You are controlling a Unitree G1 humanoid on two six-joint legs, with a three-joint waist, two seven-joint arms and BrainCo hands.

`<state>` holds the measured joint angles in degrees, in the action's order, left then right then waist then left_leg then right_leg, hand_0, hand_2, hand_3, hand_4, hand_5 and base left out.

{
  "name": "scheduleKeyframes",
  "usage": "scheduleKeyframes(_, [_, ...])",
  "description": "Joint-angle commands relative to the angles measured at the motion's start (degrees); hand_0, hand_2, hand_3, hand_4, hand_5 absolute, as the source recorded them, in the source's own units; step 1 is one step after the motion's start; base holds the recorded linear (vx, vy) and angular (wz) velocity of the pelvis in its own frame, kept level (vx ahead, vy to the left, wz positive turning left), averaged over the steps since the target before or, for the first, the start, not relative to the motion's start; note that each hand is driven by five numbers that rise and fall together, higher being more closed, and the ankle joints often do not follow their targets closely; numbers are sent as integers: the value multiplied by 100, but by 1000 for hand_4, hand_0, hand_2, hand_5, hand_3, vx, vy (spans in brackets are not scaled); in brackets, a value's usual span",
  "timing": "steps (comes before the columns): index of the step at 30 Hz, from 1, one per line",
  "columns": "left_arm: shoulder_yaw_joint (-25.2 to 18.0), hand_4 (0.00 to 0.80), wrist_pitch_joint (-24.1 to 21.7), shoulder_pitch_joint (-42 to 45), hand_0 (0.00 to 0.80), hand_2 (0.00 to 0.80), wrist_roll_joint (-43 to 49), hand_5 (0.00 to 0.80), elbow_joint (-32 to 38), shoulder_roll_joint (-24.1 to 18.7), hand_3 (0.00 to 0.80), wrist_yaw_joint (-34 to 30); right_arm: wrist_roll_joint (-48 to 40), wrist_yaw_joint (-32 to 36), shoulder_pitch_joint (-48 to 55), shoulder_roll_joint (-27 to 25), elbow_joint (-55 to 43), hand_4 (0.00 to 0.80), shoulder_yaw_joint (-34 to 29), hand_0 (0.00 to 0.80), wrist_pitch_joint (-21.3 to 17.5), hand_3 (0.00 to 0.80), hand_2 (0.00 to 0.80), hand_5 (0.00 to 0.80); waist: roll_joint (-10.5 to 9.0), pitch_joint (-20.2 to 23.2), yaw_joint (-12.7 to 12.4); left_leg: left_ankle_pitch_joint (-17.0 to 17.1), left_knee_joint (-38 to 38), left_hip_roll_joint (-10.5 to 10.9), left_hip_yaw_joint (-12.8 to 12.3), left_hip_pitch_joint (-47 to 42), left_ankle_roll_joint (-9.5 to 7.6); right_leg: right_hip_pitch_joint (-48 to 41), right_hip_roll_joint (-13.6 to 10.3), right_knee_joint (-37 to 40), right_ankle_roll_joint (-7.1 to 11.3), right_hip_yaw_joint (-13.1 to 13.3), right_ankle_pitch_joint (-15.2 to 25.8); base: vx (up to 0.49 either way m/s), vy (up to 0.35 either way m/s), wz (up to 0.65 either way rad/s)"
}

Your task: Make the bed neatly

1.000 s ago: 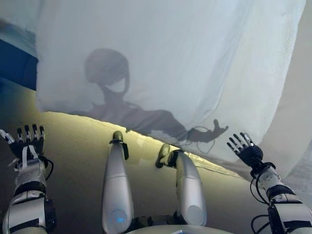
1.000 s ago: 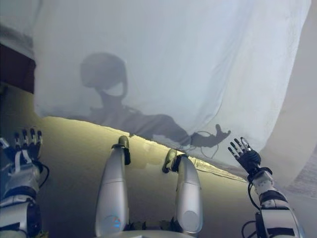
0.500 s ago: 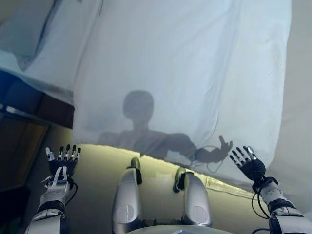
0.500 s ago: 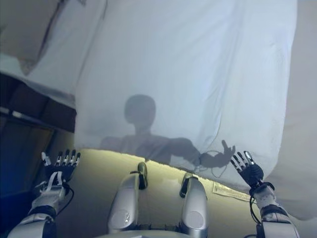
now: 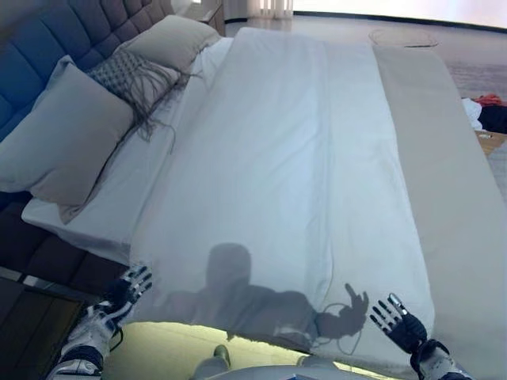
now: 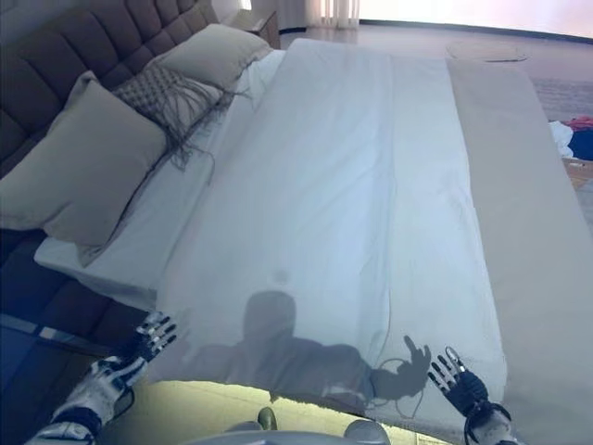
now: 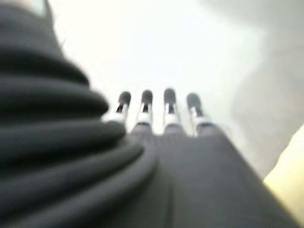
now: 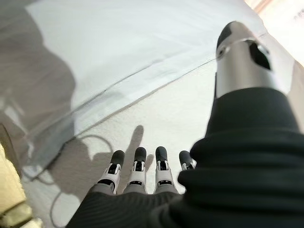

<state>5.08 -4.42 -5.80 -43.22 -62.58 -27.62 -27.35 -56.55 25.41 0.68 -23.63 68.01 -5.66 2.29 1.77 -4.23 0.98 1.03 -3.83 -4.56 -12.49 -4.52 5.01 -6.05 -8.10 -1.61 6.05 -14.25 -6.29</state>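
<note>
A white duvet (image 5: 293, 158) lies spread flat along the bed, its near edge hanging at the bed's side in front of me. My left hand (image 5: 127, 289) is open, fingers straight, at the duvet's near left corner; its wrist view shows the fingers (image 7: 156, 109) over white cloth. My right hand (image 5: 400, 323) is open, fingers spread, at the near right part of the duvet; its wrist view shows straight fingers (image 8: 137, 171) above the cloth. Neither hand holds anything.
A large grey pillow (image 5: 67, 138), a fringed patterned cushion (image 5: 131, 75) and another pillow (image 5: 170, 39) lean on the tufted headboard (image 5: 40, 39) at the left. A beige cover (image 5: 444, 174) runs along the duvet's right. Clothes (image 5: 487, 111) lie on a low wooden stand at far right.
The whole picture has shifted: the camera has tilted up from the duvet's hanging edge to the whole bed. Both hands stay open, now closer to the duvet's near edge.
</note>
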Motion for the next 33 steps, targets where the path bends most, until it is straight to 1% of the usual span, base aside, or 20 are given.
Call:
scheduleKeyframes(1, [198,0,-455,-94,0,0,146,0,-734,741,0,-6,-656,-620,-253,469,359,0,-23,0,-683,0,0,0,44,77,92,-182,-58,61,65,-65,27,214,-171,472,306,22,853,51,-55,-5])
scheduleKeyframes(2, [235,0,-341,-21,0,0,161,0,-842,907,0,-31,-664,-773,-220,602,446,0,-74,0,-720,0,0,0,36,100,94,-195,-40,65,37,-86,1,210,-176,437,301,28,839,64,-51,-2])
scheduleKeyframes(4, [302,0,-296,137,0,0,655,0,-1040,1205,0,-42,-640,-904,-177,828,633,0,-117,0,-708,0,0,0,18,127,70,-229,-14,56,-1,-147,-29,154,-182,418,281,-24,823,70,-50,-1])
scheduleKeyframes(6, [472,0,-204,221,0,0,661,0,-1227,1414,0,-58,-604,-1078,-178,994,718,0,-54,0,-679,0,0,0,5,142,58,-268,-10,47,-24,-198,-59,103,-176,440,269,-28,820,59,-37,-1])
scheduleKeyframes(9, [385,0,50,312,0,0,716,0,-1394,1626,0,-27,-294,-1153,-164,1149,920,0,0,0,-634,0,0,0,-28,186,18,-314,-40,50,0,-282,-78,-4,-162,489,259,-46,801,61,-24,-2])
scheduleKeyframes(11, [459,0,92,333,0,0,953,0,-1481,1709,0,-51,-220,-1179,-180,1218,972,0,123,0,-618,0,0,0,-57,206,0,-319,-51,41,6,-323,-84,-42,-159,497,260,-56,809,49,-13,1])
scheduleKeyframes(16, [562,0,212,325,0,0,955,0,-1443,1661,0,2,-7,-1124,-180,1205,984,0,369,0,-596,0,0,0,-93,241,13,-336,-73,2,4,-399,-91,-92,-135,510,263,-18,801,16,1,-2])
scheduleKeyframes(23, [601,0,324,255,0,0,857,0,-1387,1563,0,14,149,-1087,-220,1121,1041,0,495,0,-585,0,0,0,-110,282,52,-341,-83,-26,-4,-458,-92,-111,-88,538,258,75,813,13,0,-8])
scheduleKeyframes(33, [615,0,297,290,0,0,740,0,-1394,1598,0,73,161,-1164,-190,1160,1116,0,579,0,-523,0,0,0,-127,292,58,-332,-107,-45,16,-481,-95,-121,-71,559,250,126,820,1,-1,-1])
